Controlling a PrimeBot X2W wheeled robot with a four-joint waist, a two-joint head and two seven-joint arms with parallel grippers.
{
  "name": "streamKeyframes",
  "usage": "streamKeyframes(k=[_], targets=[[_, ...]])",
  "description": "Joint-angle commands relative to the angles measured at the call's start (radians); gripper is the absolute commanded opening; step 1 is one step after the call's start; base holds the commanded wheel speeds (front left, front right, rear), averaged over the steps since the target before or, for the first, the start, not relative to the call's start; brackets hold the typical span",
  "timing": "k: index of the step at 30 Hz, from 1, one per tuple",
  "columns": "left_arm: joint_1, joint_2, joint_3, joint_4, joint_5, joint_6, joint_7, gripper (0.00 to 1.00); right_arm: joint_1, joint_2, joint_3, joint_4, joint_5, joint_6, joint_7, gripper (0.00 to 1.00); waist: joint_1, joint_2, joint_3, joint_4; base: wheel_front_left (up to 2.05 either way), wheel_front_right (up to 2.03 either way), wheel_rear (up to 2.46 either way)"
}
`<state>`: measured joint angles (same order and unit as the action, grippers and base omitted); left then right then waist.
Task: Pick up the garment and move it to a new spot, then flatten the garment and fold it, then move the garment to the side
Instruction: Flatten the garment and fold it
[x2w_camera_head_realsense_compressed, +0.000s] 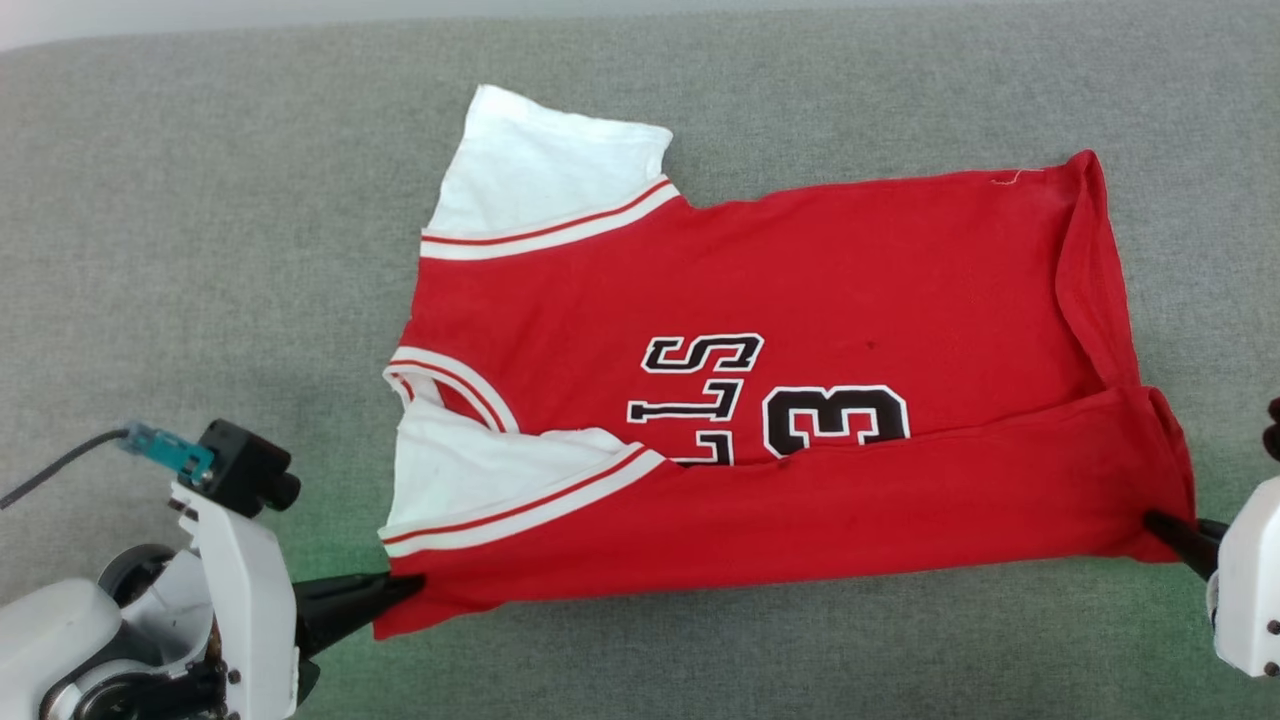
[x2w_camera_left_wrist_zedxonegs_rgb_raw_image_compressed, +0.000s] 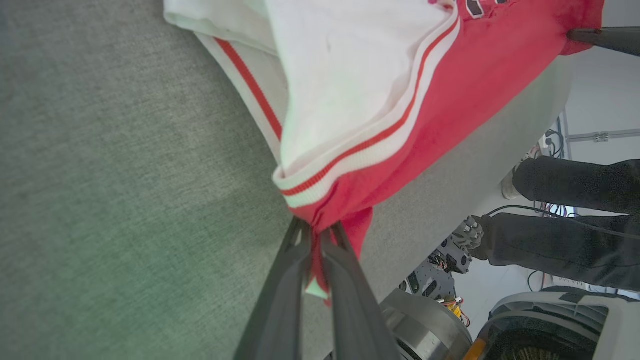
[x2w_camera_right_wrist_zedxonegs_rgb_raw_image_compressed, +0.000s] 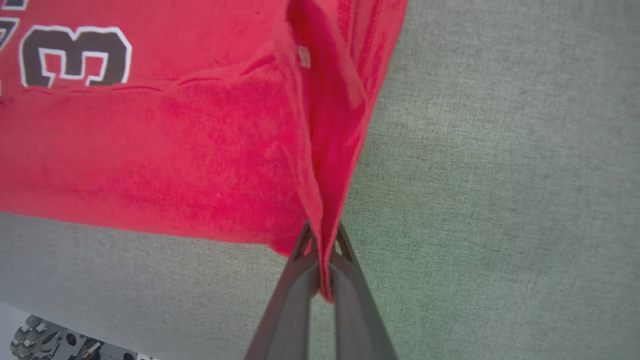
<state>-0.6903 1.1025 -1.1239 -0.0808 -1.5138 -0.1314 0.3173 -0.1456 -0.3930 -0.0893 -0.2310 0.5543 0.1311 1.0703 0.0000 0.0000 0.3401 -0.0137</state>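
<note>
- Our left pincer (x2w_camera_left_wrist_zedxonegs_rgb_raw_image_compressed: 315, 230) is pinched shut on the garment (x2w_camera_head_realsense_compressed: 800, 280), biting red cloth at the near corner just under the striped cuff of the near sleeve (x2w_camera_head_realsense_compressed: 480, 480), on the collar side of the "3" print (x2w_camera_head_realsense_compressed: 835, 420)
- Our right pincer (x2w_camera_right_wrist_zedxonegs_rgb_raw_image_compressed: 322, 235) is likewise clamped on red cloth, at the near hem corner on the opposite side of the "3" print
- Between the two grips runs a plain red band already turned over the lower part of the "3" print
- The garment lies spread on the grey bench (x2w_camera_head_realsense_compressed: 200, 250), chest lettering up
- We judge the step in hand to be the lengthwise fold, so both pincers should now lay the near edge down and open to let go
- We should leave that edge on the near side, with the band over the lower part of the "3" print, and see that the near sleeve tucks inside rather than trailing out
- The hem beyond the "3" print curls up; a slight outward pull from the right pincer may smooth it before release
- The risk, as we see it, is dragging the whole garment across the bench instead of folding it
</note>
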Motion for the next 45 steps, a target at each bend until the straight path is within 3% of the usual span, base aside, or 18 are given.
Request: streamKeyframes(k=[1,2,3,4,5,10,17,21,24,28,33,39,45], targets=[[0.012,0.003,0.002,0.0,-0.003,0.003,-0.01,0.0,0.012,0.003,-0.018,-0.013,-0.003,-0.001,-0.007,0.0,0.0,0.0,-0.001,0.0,0.0,0.0,0.0],[0.015,0.002,0.004,0.0,-0.002,0.005,-0.018,0.18,0.014,0.005,-0.024,-0.019,-0.009,-0.001,-0.017,0.29,0.0,0.0,-0.003,0.001,0.0,0.0,0.0],[0.017,0.0,0.007,0.001,0.001,0.006,-0.027,0.43,0.016,0.01,-0.03,-0.023,-0.012,-0.001,-0.026,0.47,0.0,0.0,-0.004,0.001,0.0,0.0,0.0],[0.02,-0.004,0.01,0.003,0.002,0.007,-0.036,0.77,0.018,0.017,-0.036,-0.026,-0.012,-0.001,-0.036,0.85,0.0,0.0,-0.008,0.002,0.0,0.0,0.0],[0.022,-0.009,0.012,0.003,0.003,0.007,-0.048,1.0,0.02,0.024,-0.039,-0.03,-0.011,-0.001,-0.046,1.0,0.0,0.0,-0.012,0.002,0.0,0.0,0.0],[0.05,-0.021,0.046,0.004,-0.004,0.031,-0.169,1.0,0.026,0.053,-0.063,-0.064,-0.026,-0.001,-0.149,1.0,0.0,0.0,-0.038,0.008,0.0,0.0,0.0],[0.148,-0.098,0.103,0.075,0.044,0.105,-0.491,1.0,0.01,0.075,-0.019,-0.034,-0.114,-0.001,-0.486,1.0,0.0,0.0,-0.081,0.031,0.0,0.0,0.0],[0.194,-0.179,0.133,0.164,0.089,0.14,-0.57,1.0,0.001,0.108,0.008,0.048,-0.157,-0.001,-0.699,1.0,0.0,0.0,-0.103,0.05,0.0,0.0,0.0],[0.214,-0.252,0.231,0.23,0.133,0.148,-0.581,1.0,-0.005,0.146,-0.001,0.095,-0.195,-0.001,-0.841,1.0,0.0,0.0,-0.109,0.06,0.0,0.0,0.0],[0.242,-0.346,0.409,0.298,0.281,0.132,-0.58,1.0,-0.017,0.193,-0.022,0.122,-0.255,-0.001,-0.989,1.0,0.0,0.0,-0.102,0.051,0.0,0.0,0.0],[0.169,-0.384,0.55,0.361,0.438,0.089,-0.58,1.0,-0.033,0.249,0.005,0.121,-0.314,-0.001,-1.071,1.0,0.0,0.0,-0.078,-0.007,0.0,0.0,0.0],[-0.056,-0.363,0.527,0.473,0.541,0.031,-0.527,1.0,-0.074,0.304,0.047,0.121,-0.31,-0.001,-1.109,1.0,0.0,0.0,-0.016,-0.12,0.0,0.0,0.0],[-0.322,-0.358,0.508,0.626,0.554,0.005,-0.415,1.0,-0.115,0.334,0.099,0.101,-0.296,-0.001,-1.16,1.0,0.0,0.0,0.072,-0.232,0.0,0.0,0.0]])
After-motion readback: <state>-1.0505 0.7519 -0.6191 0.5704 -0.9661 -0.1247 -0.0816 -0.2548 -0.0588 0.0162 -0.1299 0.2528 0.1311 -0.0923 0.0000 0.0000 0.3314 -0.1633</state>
